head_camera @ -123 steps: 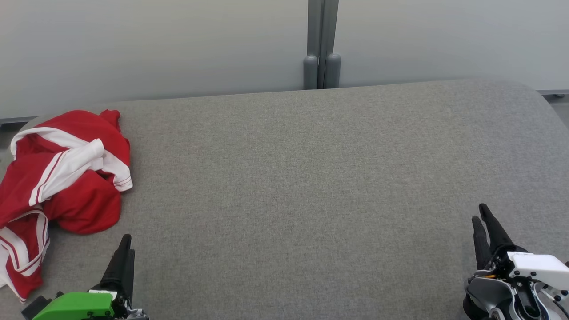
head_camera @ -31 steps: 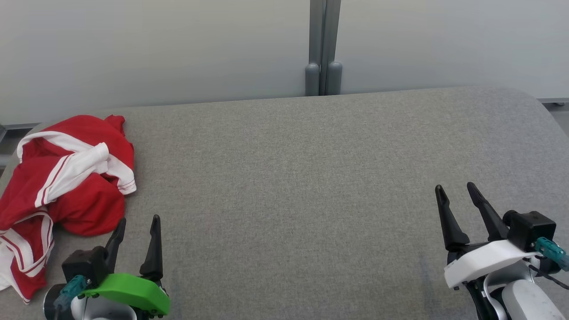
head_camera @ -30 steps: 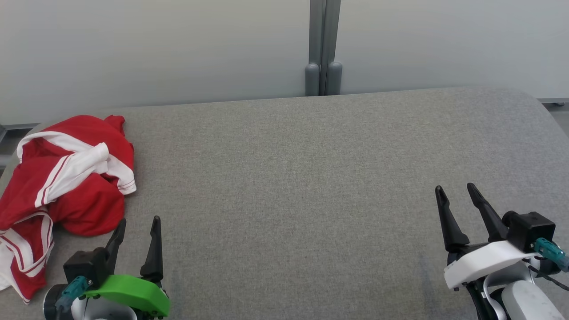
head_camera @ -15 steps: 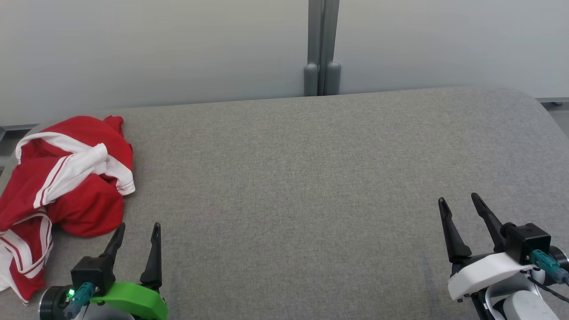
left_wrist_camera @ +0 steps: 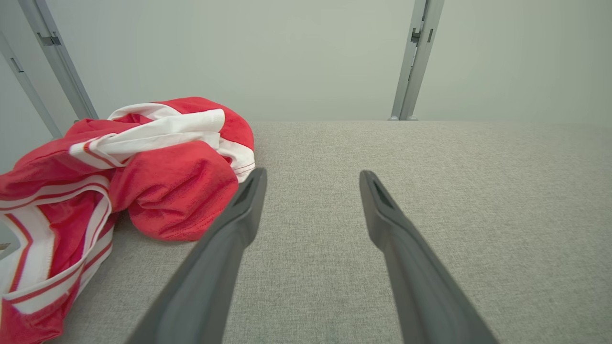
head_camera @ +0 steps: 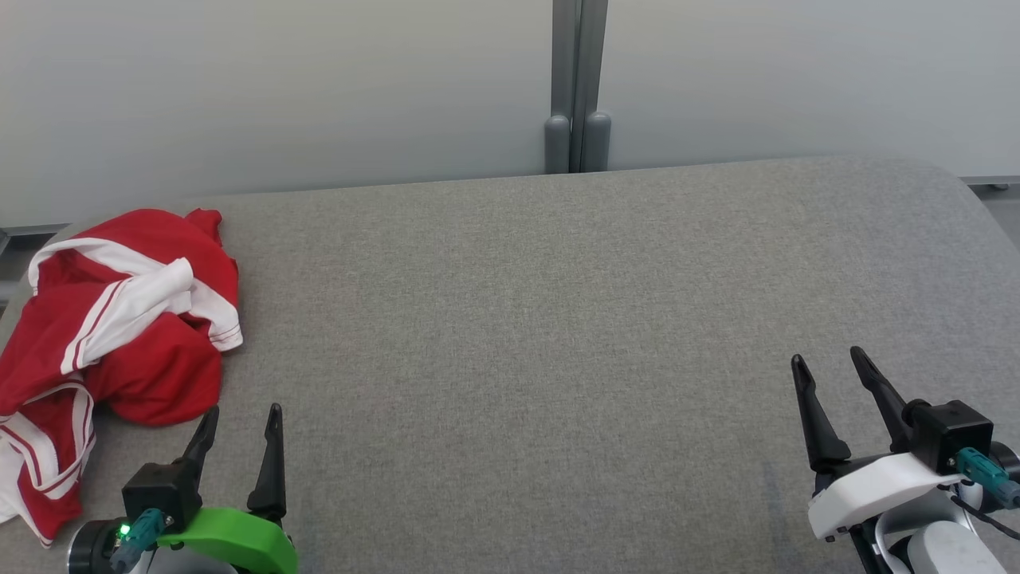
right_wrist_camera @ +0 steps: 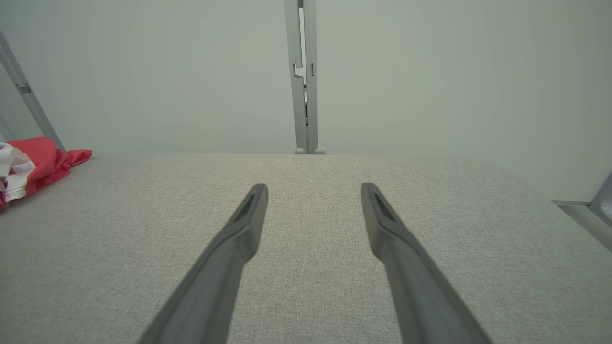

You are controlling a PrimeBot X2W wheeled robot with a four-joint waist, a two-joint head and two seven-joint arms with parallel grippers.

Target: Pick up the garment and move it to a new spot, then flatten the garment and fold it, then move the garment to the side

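Red-and-white garment (head_camera: 135, 351) lies crumpled at the table's (head_camera: 518, 319) left edge, just left of and beyond the left end effector (head_camera: 243, 409), the nearer one, its jaws wide and empty. Well apart at the right, the right end effector (head_camera: 826, 355) is equally wide.

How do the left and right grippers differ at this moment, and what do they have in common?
The left gripper carries a green cover; the right gripper carries a white one. The left gripper sits close beside the crumpled red and white garment; the right gripper is far from it, over the bare grey padded surface. Both have their jaws wide open, hold nothing, and point toward the back wall.
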